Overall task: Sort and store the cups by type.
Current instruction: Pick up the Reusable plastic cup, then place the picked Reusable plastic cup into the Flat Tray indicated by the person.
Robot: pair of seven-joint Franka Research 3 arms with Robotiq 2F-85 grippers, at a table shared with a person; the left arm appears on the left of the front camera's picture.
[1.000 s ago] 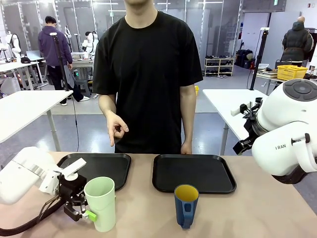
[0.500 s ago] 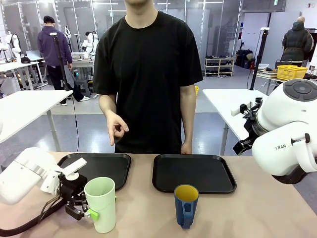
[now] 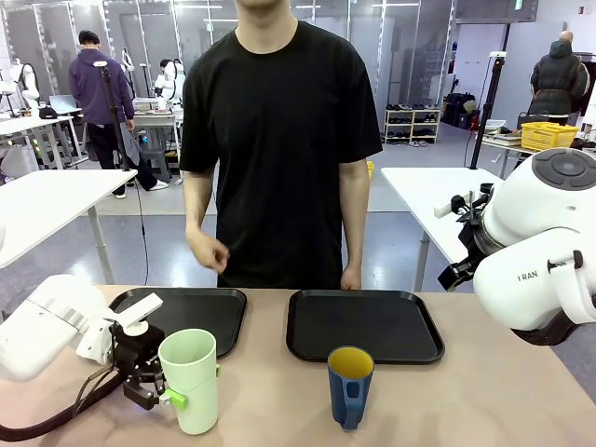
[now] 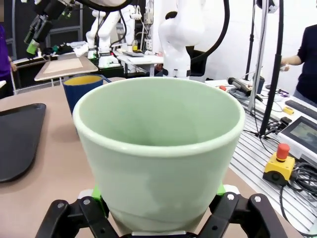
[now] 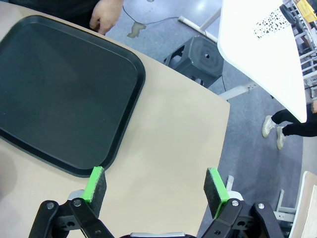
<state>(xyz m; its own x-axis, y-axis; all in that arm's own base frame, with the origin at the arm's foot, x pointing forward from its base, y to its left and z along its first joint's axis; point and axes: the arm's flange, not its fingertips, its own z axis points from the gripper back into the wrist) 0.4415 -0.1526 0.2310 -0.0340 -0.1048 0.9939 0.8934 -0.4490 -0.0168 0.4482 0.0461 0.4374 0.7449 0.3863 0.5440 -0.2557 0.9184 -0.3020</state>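
Observation:
A tall mint-green tumbler (image 3: pixel 189 382) stands at the table's front left. My left gripper (image 3: pixel 160 391) comes at it from the left, and its green pads press both sides near the base. Seen from the left wrist, the tumbler (image 4: pixel 158 148) sits between the fingers of the left gripper (image 4: pixel 158 193). To its right is the dark blue mug (image 3: pixel 350 385), yellow inside, standing alone with its handle toward me; the mug (image 4: pixel 81 89) also appears behind the tumbler. My right gripper (image 5: pixel 156 186) hangs open and empty above the table's right edge.
Two black trays lie side by side at the far half, one left (image 3: pixel 200 312) and one right (image 3: pixel 363 324), both bare. The person stands behind them, one hand (image 3: pixel 210 253) held low, the other (image 3: pixel 350 277) at the table edge. The right arm (image 3: pixel 540 251) is raised at the right.
The person's raised hand has dropped and loosened. My left gripper has settled slightly closer against the tumbler. The right arm has not moved.

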